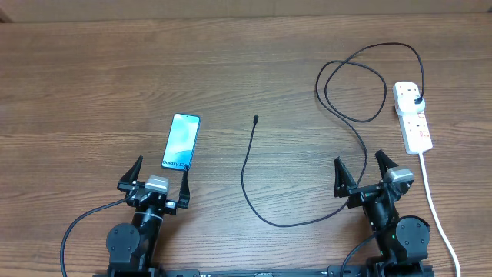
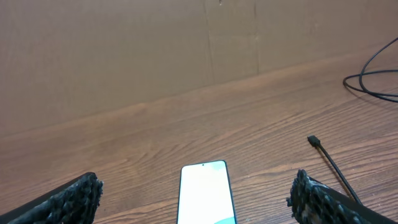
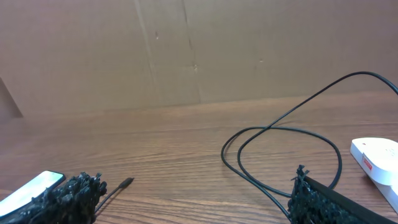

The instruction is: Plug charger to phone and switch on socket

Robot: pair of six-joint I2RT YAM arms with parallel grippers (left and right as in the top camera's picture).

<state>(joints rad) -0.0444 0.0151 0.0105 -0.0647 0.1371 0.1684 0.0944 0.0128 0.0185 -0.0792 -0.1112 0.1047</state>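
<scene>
The phone point(image 1: 181, 141) lies flat at the left, its teal screen lit; it also shows in the left wrist view point(image 2: 206, 193) and at the edge of the right wrist view point(image 3: 31, 188). The charger cable point(image 1: 246, 181) curves over the table, its connector tip point(image 1: 255, 119) free at centre, also in the left wrist view point(image 2: 314, 141) and the right wrist view point(image 3: 124, 183). Its black plug point(image 1: 416, 100) sits in the white socket strip point(image 1: 413, 115), which shows in the right wrist view point(image 3: 376, 158). My left gripper point(image 1: 159, 178) is open just before the phone. My right gripper point(image 1: 364, 171) is open and empty.
The strip's thick white cord point(image 1: 434, 204) runs down the right side past my right arm. The cable makes loops point(image 1: 355, 88) at the back right. A brown cardboard wall point(image 3: 186, 50) stands behind the wooden table point(image 1: 92, 85).
</scene>
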